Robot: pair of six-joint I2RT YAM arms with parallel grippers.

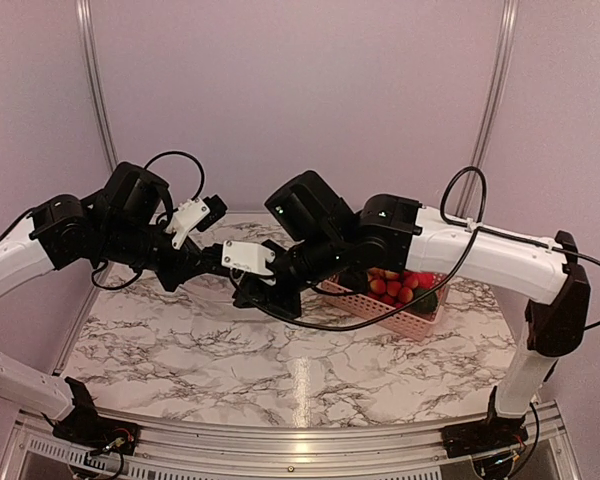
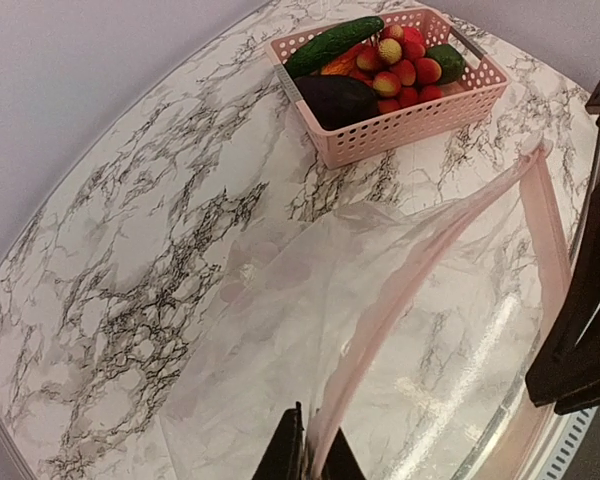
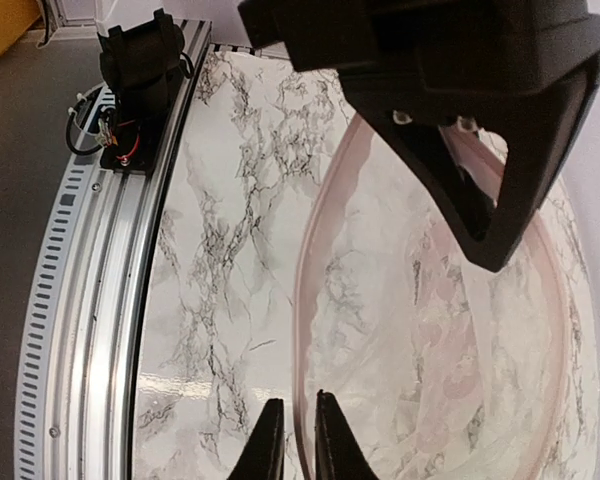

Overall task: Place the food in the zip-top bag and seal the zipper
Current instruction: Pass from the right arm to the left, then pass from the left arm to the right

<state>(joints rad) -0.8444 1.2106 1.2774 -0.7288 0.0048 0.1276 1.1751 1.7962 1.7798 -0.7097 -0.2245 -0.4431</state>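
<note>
**Top view.** The left arm (image 1: 20, 258) enters from the left edge with its elbow raised and its forearm sloping down toward centre frame. The right arm (image 1: 495, 255) mirrors it from the right edge. The two wrists meet in a dark cluster at centre, over the marble table (image 1: 230, 370). The fingers cannot be made out here. The pink basket (image 1: 385, 315) sits right of centre behind the right forearm, with berries (image 1: 395, 287) showing in it.

**Left wrist view.** The left gripper (image 2: 308, 458) is at bottom centre, fingers almost together. It pinches the clear bag (image 2: 280, 300) by its pink zipper strip (image 2: 545, 220). The strip arcs up to the upper right, the mouth gapes, and the film sags toward the table. The basket, at upper centre, is well apart from the bag. All the toy food lies in it:
- cucumber (image 2: 332, 42)
- aubergine (image 2: 338, 98)
- berries
- orange piece (image 2: 342, 66)
- round green piece (image 2: 447, 60)

**Right wrist view.** The right gripper (image 3: 294, 442) is at bottom centre with a narrow gap, and the strip runs in between its fingers, so it looks pinched. The bag's mouth forms an open loop across the right half. The left arm's black wrist fills the top of the frame. An arm base (image 3: 140, 60) stands at upper left.
</note>
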